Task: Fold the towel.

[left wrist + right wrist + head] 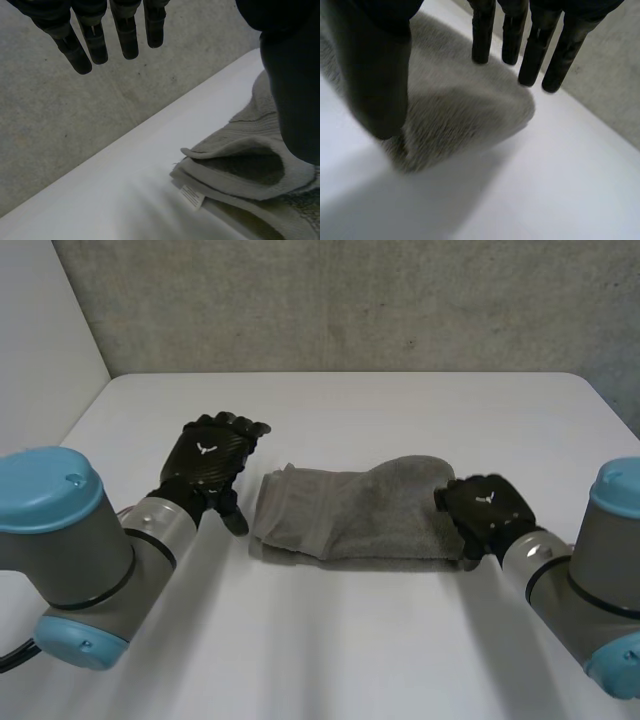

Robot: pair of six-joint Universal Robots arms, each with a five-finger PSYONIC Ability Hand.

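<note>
My left hand (pixel 212 462) hangs just beside the left end of the towel (pixel 345 515). Its fingers (pixel 127 37) are straight and slightly apart, pointing past the table's far edge toward the wall. The thumb (pixel 295 90) stands wide of them on the towel's side, and I cannot tell whether it touches the cloth; this hand is spread, with nothing pinched in it.

My right hand (pixel 487 512) is at the towel's right end; its fingers (pixel 535 55) are straight too, reaching over the rounded, humped corner of the cloth. The thumb (pixel 380 75) is held well away from them, its tip down by the towel's near edge; the cloth lies under the palm, in the gap between thumb and fingers. The hand is wide open rather than closed on the towel, and I cannot tell if it presses the cloth.

The towel itself is grey and already folded into a long bundle, lying crosswise in the middle of the white table (pixel 400 410) between my two hands. At its left end the layers are stacked, the top one curling back, and a small white label (pixel 192 196) sticks out from the lower edge.

Beyond the table rises a grey concrete wall (pixel 350 300).
</note>
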